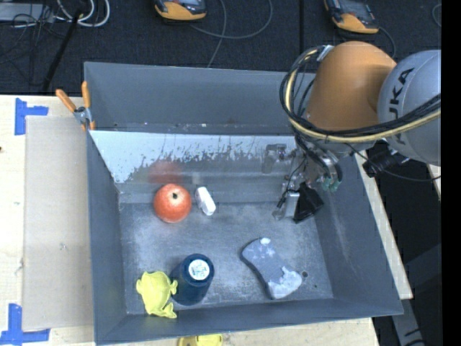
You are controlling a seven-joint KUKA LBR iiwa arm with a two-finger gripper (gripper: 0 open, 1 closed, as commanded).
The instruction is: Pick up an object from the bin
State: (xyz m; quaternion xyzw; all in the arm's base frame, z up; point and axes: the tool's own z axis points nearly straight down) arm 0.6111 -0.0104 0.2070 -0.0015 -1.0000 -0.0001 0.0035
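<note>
Where the arm (414, 107) enters from 3 o'clock, its grey shell bears the letters "UKA". The dark blue can (192, 278) at 7 o'clock has a round white label, its print too small to read. The arm bends down under its orange cover (344, 85), setting the gripper (292, 216) low over the bin (216, 99) floor at 2 o'clock, its fingers slightly parted with nothing between them. The nearest thing, a grey-blue slab (270, 267), lies apart at 5 o'clock. A red apple (171, 203) and small white piece (206, 201) sit at 10 o'clock, and a yellow toy (156, 293) touches the can.
</note>
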